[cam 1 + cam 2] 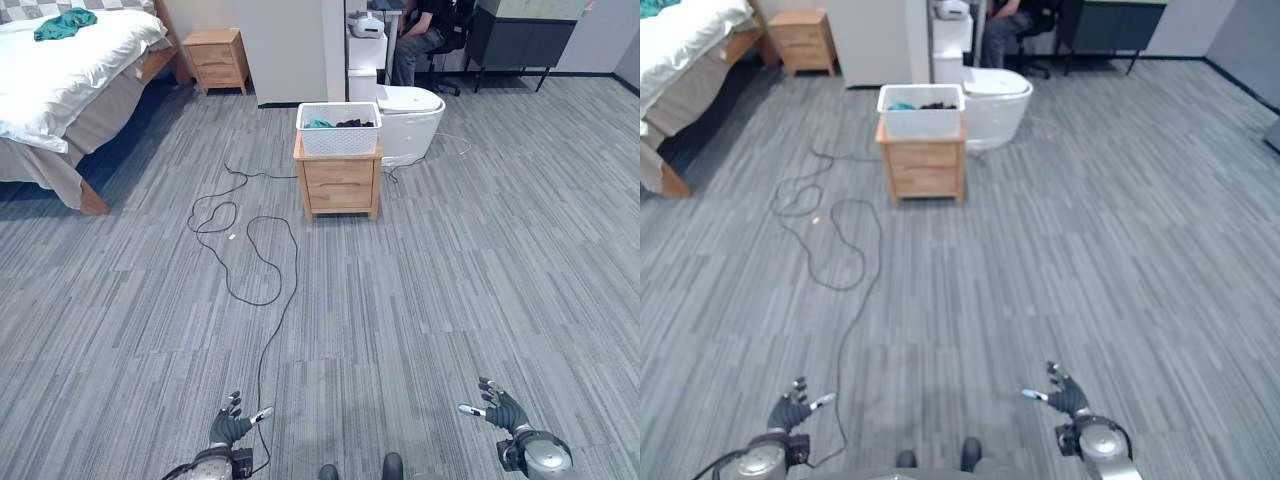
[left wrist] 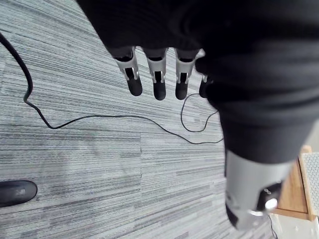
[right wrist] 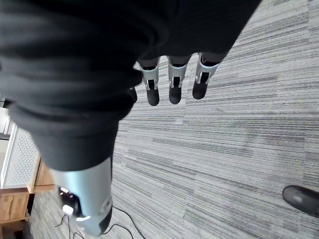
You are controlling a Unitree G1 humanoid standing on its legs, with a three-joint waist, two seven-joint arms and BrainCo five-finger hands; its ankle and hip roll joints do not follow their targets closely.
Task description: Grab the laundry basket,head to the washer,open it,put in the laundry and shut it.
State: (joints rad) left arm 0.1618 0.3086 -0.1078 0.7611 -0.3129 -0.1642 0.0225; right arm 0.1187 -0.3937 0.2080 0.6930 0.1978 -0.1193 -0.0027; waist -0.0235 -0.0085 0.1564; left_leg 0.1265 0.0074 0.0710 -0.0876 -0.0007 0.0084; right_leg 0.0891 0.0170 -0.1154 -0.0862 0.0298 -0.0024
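Grey carpet (image 1: 450, 280) spreads toward a bed (image 1: 70, 70) and wooden nightstand (image 1: 340, 185).

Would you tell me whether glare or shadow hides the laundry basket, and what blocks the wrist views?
Left eye view: the laundry basket on the nightstand is evenly lit, no glare; shadow lies beside the bed. Left wrist view: the left hand hides much floor; right wrist view: the right hand likewise.

head stereo pair downward, wrist views close
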